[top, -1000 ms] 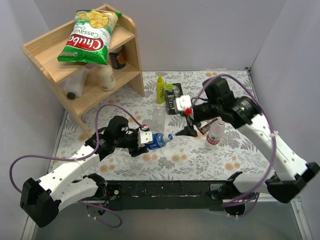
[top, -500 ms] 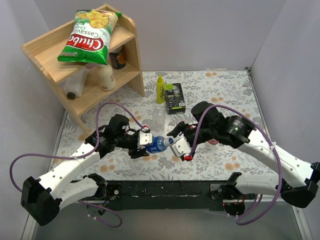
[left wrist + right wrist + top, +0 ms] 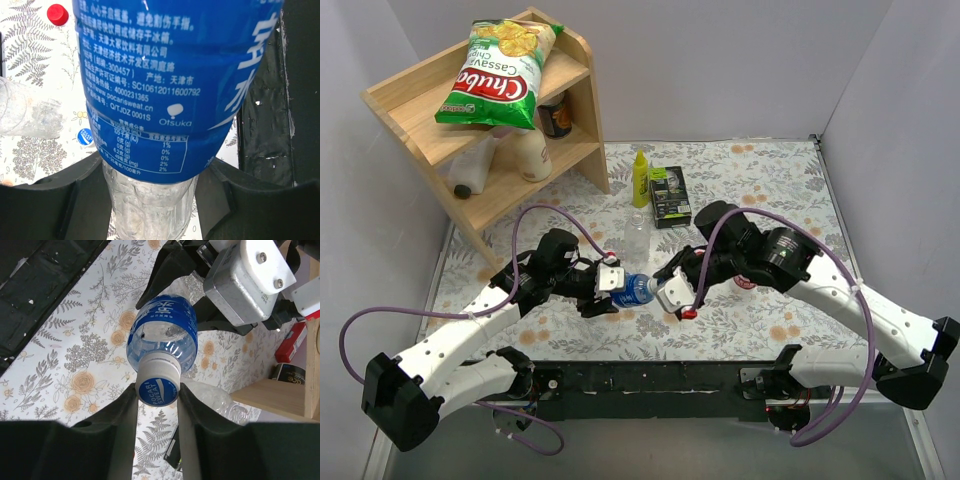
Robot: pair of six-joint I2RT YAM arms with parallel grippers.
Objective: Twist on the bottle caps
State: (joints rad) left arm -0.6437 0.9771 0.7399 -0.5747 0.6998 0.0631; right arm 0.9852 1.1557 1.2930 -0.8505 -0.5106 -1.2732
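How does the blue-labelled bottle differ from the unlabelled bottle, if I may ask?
The blue-labelled bottle is held sideways by the left pincer; the unlabelled bottle stands on the table. The blue-labelled one wears a blue wrap; the unlabelled one is bare. The blue-labelled one has a cap at its mouth, in the right pincer; the unlabelled one looks uncapped. Both are clear plastic.

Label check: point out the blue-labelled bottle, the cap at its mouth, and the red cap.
blue-labelled bottle (image 3: 165, 75): left wrist view, label.
blue cap (image 3: 157, 386): right wrist view, printed top.
red cap (image 3: 58, 14): left wrist view, top face.
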